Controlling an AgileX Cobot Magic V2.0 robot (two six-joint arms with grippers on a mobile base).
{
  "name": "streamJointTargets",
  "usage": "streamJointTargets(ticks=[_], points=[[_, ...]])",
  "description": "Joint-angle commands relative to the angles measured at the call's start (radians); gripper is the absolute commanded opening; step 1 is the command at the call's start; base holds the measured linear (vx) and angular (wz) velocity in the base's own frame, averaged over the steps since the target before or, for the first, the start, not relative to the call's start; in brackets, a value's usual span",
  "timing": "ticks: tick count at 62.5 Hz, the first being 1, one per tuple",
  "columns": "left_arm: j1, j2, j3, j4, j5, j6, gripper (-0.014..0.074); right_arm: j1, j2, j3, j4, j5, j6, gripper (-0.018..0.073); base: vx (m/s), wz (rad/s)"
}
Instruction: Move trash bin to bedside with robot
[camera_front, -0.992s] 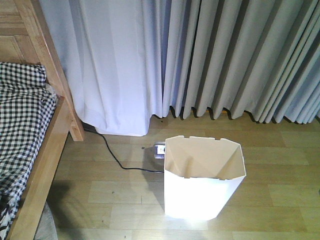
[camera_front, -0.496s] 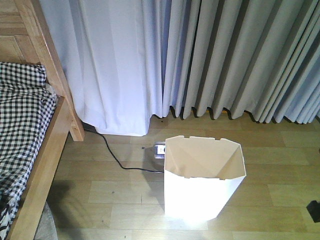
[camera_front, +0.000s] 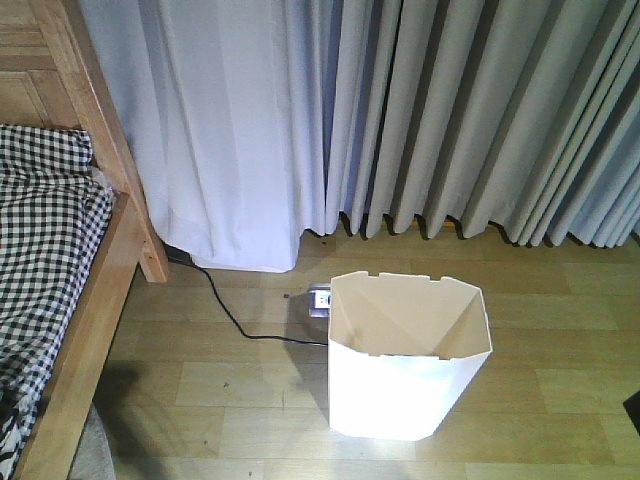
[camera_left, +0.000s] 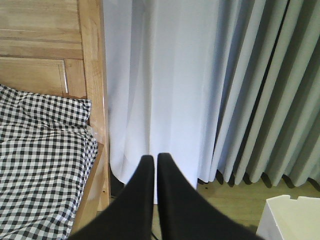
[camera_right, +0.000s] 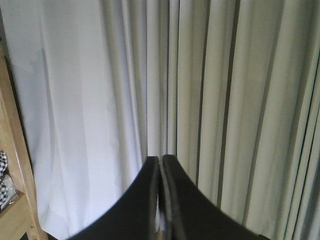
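The white trash bin (camera_front: 408, 355) stands upright on the wooden floor in the front view, cream inside, its mouth open and nothing in it. Its corner shows at the bottom right of the left wrist view (camera_left: 292, 218). The bed with its wooden frame (camera_front: 88, 320) and checked bedding (camera_front: 40, 240) lies to the left, a good gap from the bin. My left gripper (camera_left: 155, 159) is shut and empty, held in the air, pointing at the white curtain beside the bedpost. My right gripper (camera_right: 161, 160) is shut and empty, facing the curtains.
Curtains (camera_front: 420, 110) hang to the floor behind the bin. A black cable (camera_front: 225, 305) runs from the bed corner to a socket block (camera_front: 319, 298) just behind the bin. A dark piece of the robot (camera_front: 634, 410) shows at the right edge.
The dark piece at the right edge of the front view has slid further out of frame. The bin and bed have not moved.
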Motion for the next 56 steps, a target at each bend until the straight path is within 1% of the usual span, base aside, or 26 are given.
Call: streamJointTargets(ticks=[1, 4, 7, 9, 11, 12, 14, 15, 17, 21, 24, 27, 30, 32, 39, 47, 50, 56], points=[[0.000, -0.015, 0.012, -0.004, -0.069, -0.006, -0.0006, -0.002, 0.013, -0.028, 0.021, -0.052, -0.003, -0.0009, 0.00, 0.00], [0.000, -0.015, 0.012, -0.004, -0.069, -0.006, -0.0006, -0.002, 0.013, -0.028, 0.019, -0.053, -0.012, -0.0009, 0.00, 0.00], [0.000, -0.015, 0.012, -0.004, -0.069, -0.006, -0.0006, -0.002, 0.018, -0.028, -0.017, -0.068, -0.019, -0.0009, 0.00, 0.00], [0.000, -0.015, 0.012, -0.004, -0.069, -0.006, -0.0006, -0.002, 0.021, -0.028, -0.072, -0.077, 0.006, -0.0009, 0.00, 0.00], [0.000, -0.015, 0.012, -0.004, -0.069, -0.006, -0.0006, -0.002, 0.021, -0.028, -0.135, -0.083, 0.060, -0.0009, 0.00, 0.00], [0.000, -0.015, 0.012, -0.004, -0.069, -0.006, -0.0006, -0.002, 0.021, -0.028, -0.165, -0.087, 0.104, -0.0009, 0.00, 0.00], [0.000, -0.015, 0.012, -0.004, -0.069, -0.006, -0.0006, -0.003, 0.018, -0.028, -0.272, -0.100, 0.190, -0.0009, 0.00, 0.00], [0.000, -0.015, 0.012, -0.004, -0.069, -0.006, -0.0006, -0.003, 0.017, -0.028, -0.310, -0.105, 0.227, -0.0009, 0.00, 0.00], [0.000, -0.015, 0.012, -0.004, -0.069, -0.006, -0.0006, -0.002, 0.011, -0.028, -0.429, -0.116, 0.345, -0.0009, 0.00, 0.00], [0.000, -0.015, 0.012, -0.004, -0.069, -0.006, -0.0006, -0.002, 0.007, -0.015, -0.605, -0.148, 0.531, -0.0009, 0.00, 0.00], [0.000, -0.015, 0.012, -0.004, -0.069, -0.006, -0.0006, -0.002, 0.007, 0.011, -0.700, -0.188, 0.646, -0.0009, 0.00, 0.00], [0.000, -0.015, 0.012, -0.004, -0.069, -0.006, -0.0006, 0.009, 0.007, 0.044, -0.758, -0.234, 0.729, -0.0009, 0.00, 0.00], [0.000, -0.015, 0.012, -0.004, -0.069, -0.006, -0.0006, 0.039, 0.006, 0.082, -0.791, -0.272, 0.771, -0.0009, 0.00, 0.00], [0.000, -0.015, 0.012, -0.004, -0.069, -0.006, -0.0006, 0.064, 0.002, 0.101, -0.810, -0.284, 0.780, -0.0009, 0.00, 0.00], [0.000, -0.015, 0.012, -0.004, -0.069, -0.006, -0.0006, 0.145, -0.026, 0.159, -0.853, -0.310, 0.780, -0.0009, 0.00, 0.00], [0.000, -0.015, 0.012, -0.004, -0.069, -0.006, -0.0006, 0.160, -0.055, 0.204, -0.859, -0.335, 0.797, -0.0009, 0.00, 0.00], [0.000, -0.015, 0.012, -0.004, -0.069, -0.006, -0.0006, 0.158, -0.076, 0.204, -0.859, -0.315, 0.816, -0.0009, 0.00, 0.00], [0.000, -0.015, 0.012, -0.004, -0.069, -0.006, -0.0006, 0.158, -0.115, 0.204, -0.859, -0.305, 0.816, -0.0009, 0.00, 0.00]])
